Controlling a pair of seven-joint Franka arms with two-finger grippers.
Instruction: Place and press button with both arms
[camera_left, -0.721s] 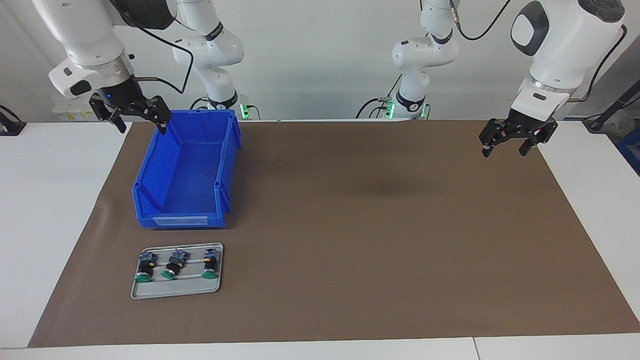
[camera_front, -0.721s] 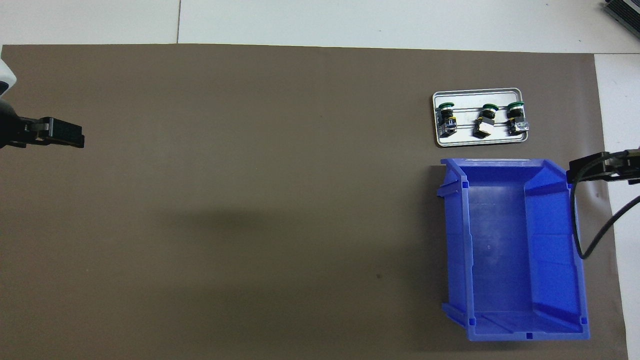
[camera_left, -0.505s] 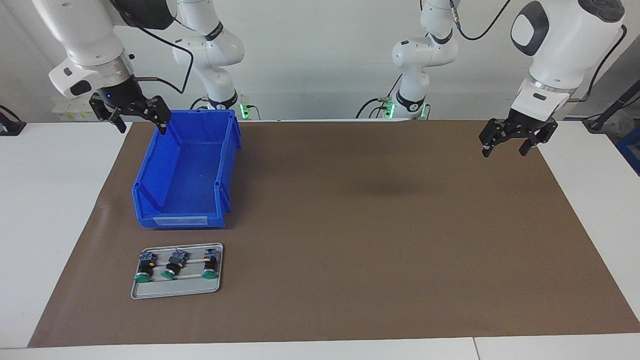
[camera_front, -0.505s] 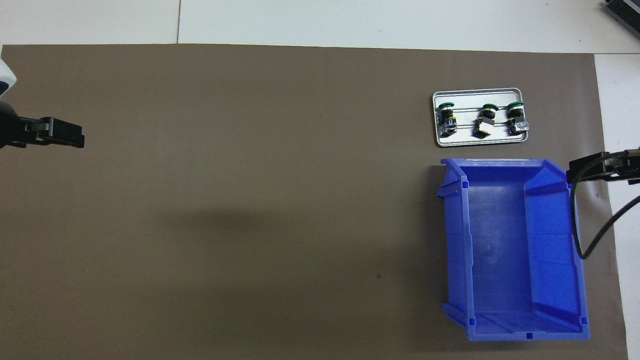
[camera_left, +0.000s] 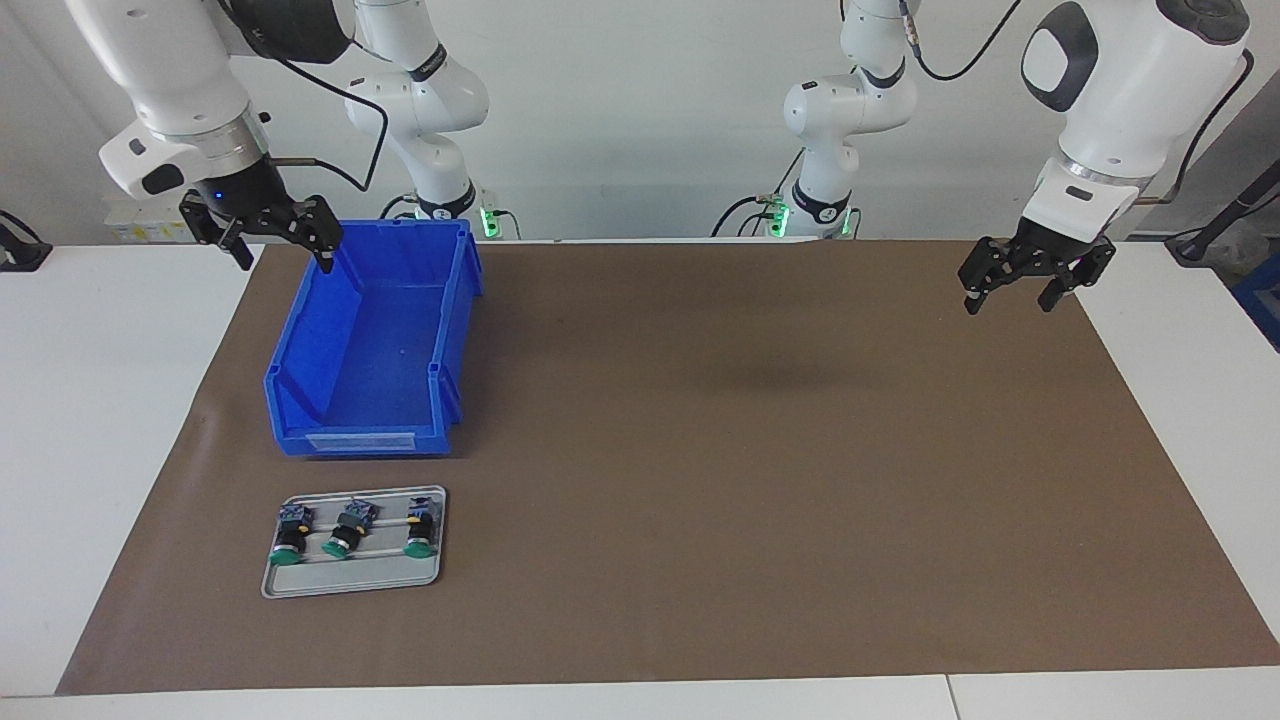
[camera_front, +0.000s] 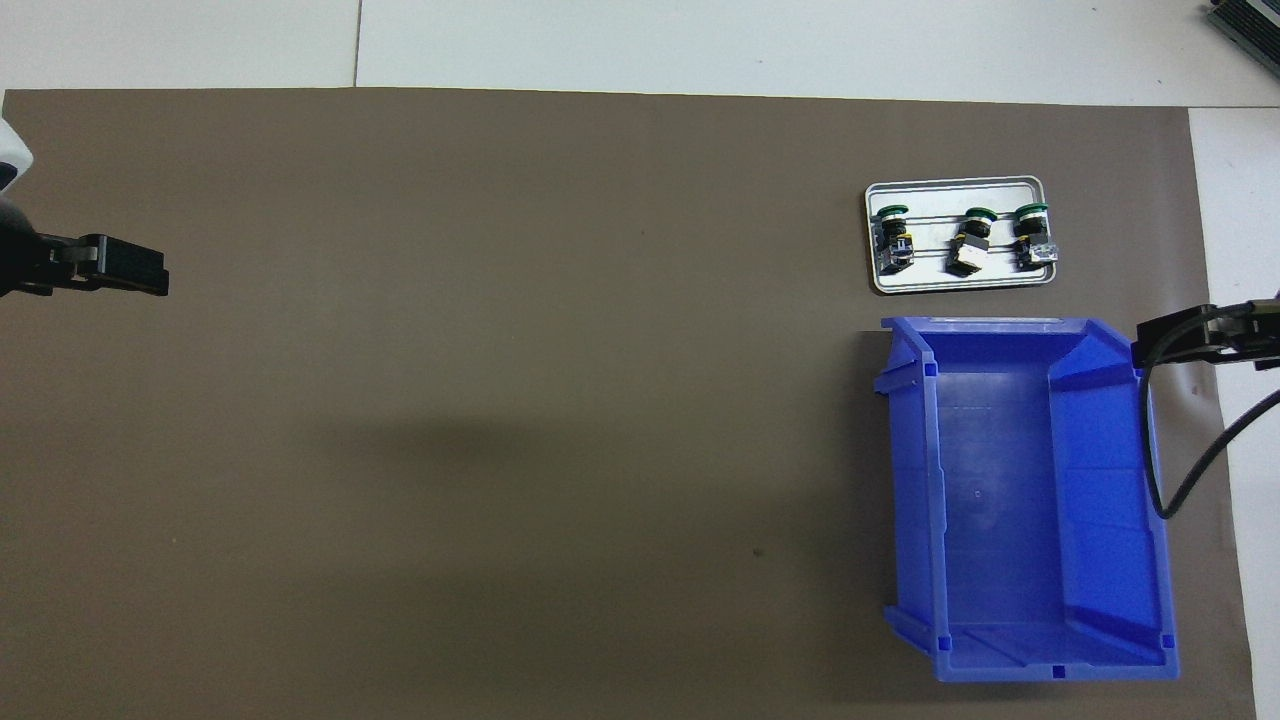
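Three push-button switches (camera_left: 347, 531) lie on their sides in a small metal tray (camera_left: 352, 578), farther from the robots than the empty blue bin (camera_left: 372, 340). Each looks light, rigid and apt to roll, so the black cylindrical body (camera_front: 968, 247) seems the safest place to pinch. The right gripper (camera_left: 265, 228) hangs spread and empty by the bin's rim; the left gripper (camera_left: 1030, 275) waits, likewise spread and empty, over the brown mat (camera_left: 760, 480)

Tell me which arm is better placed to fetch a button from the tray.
Right. Its open claw hangs by the blue bin, at the tray's end; the left claw, also open, waits over the mat's other end.
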